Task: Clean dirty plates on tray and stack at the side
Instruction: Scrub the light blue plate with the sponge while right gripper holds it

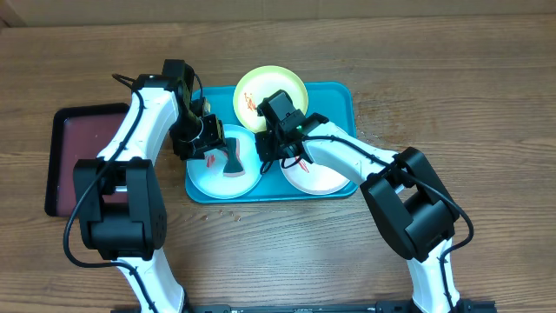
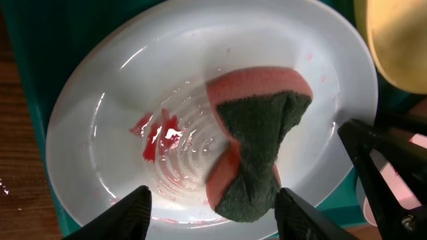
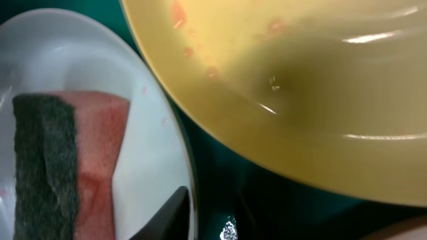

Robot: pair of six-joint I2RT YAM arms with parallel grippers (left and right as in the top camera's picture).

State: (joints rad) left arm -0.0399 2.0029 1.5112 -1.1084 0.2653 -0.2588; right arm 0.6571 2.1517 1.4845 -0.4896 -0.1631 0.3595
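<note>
From overhead, the turquoise tray (image 1: 339, 104) was seen lying on the wooden table (image 1: 452, 69) with its long axis running left to right. All 3 plates were found at it. The light blue plate (image 1: 208, 178) was set in its left half and the white plate (image 1: 317, 181) in its right half, partly under the right arm. The yellow-green plate (image 1: 271, 87) was placed at the rear, overlapping the back rim. A maroon tray (image 1: 74, 148) with a black rim was seen to the left, apart from the turquoise one. Only wood-grained tabletop was shown around them.

Finer detail was given by the left wrist view. A sponge (image 2: 257, 147), green scouring face up and pinched at its waist, was laid on the light blue plate. Its long axis ran from upper right to bottom centre, beside a red smear (image 2: 157, 137). The left gripper (image 2: 212, 217) was poised over the plate with its fingers spread wide, nothing clamped between them.

Orange smears (image 3: 180, 13) on the yellow-green plate were shown by the right wrist view. There 1 finger (image 3: 168, 217) of the right gripper (image 1: 276, 149) was seen between the 2 plates. That gripper was open only a little.
</note>
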